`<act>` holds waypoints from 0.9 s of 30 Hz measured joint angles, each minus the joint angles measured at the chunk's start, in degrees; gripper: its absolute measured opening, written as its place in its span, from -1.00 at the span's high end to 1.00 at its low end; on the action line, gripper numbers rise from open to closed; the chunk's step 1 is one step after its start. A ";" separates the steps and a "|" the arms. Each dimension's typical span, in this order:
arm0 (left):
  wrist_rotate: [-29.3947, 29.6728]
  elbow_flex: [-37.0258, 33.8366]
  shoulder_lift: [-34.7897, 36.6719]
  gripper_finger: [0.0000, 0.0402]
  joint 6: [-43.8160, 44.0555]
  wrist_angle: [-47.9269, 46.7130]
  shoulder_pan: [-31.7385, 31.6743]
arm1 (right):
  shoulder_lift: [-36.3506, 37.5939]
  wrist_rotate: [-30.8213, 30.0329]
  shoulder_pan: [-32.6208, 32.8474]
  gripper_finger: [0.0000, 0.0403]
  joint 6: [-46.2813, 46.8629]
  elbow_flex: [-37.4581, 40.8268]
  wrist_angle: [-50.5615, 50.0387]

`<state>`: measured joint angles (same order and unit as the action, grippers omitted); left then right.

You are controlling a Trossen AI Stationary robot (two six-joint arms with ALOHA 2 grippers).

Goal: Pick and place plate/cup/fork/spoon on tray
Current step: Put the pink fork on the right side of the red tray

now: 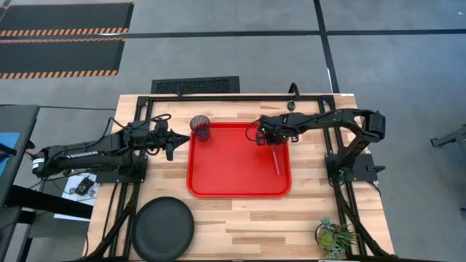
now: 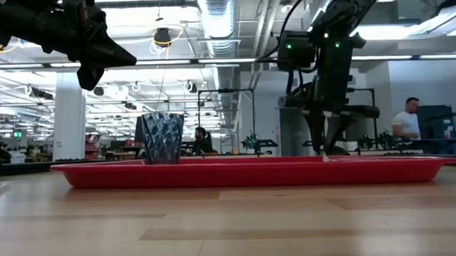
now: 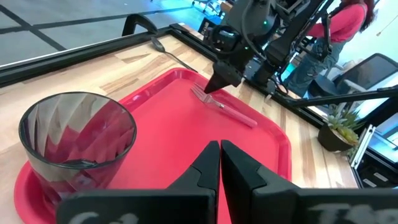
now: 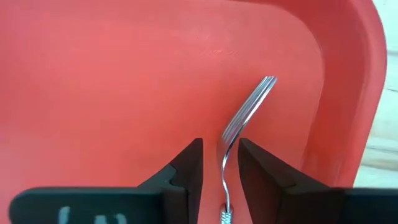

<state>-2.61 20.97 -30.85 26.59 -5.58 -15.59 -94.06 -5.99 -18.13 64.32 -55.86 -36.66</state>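
Red tray [image 4: 93,74] holds fork [image 4: 249,109] between right gripper [image 4: 221,165] fingers.

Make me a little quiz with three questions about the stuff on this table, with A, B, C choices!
1. Where is the plate?
A. on the tray
B. on the bare wooden table, near the left arm's corner
C. under the cup

2. What colour is the tray?
A. red
B. blue
C. green

3. How does the fork sit?
A. standing in the cup
B. held up in the air
C. lying on the tray

Answers:
1 B: the high view shows the plate alone on the wood, apart from the tray.
2 A: every view shows it bright red.
3 C: the fork lies flat by the tray's right rim, with the right end effector open around its neck. The cup stands in the tray's far left corner, next to the shut left end effector.
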 joint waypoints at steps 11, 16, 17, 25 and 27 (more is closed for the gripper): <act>0.00 0.00 0.01 1.00 1.29 0.00 0.00 | 3.37 10.92 1.03 0.44 -10.33 0.02 -5.19; 0.03 0.00 0.00 1.00 1.78 -0.04 0.02 | 3.64 11.41 4.75 0.46 -6.91 0.02 -5.42; 0.10 0.00 0.00 1.00 1.98 -0.08 0.02 | 2.85 10.09 5.75 0.47 -5.01 -0.08 -5.00; 0.26 0.00 0.00 1.00 2.69 -0.13 0.02 | -2.79 5.66 11.31 0.44 4.59 0.00 -6.83; 0.25 0.00 0.00 1.00 2.73 -0.20 0.02 | -3.85 5.30 12.25 0.44 5.08 0.02 -6.79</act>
<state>-2.36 20.97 -30.85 29.32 -5.78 -15.57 -97.91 -0.69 -5.88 69.41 -55.83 -43.45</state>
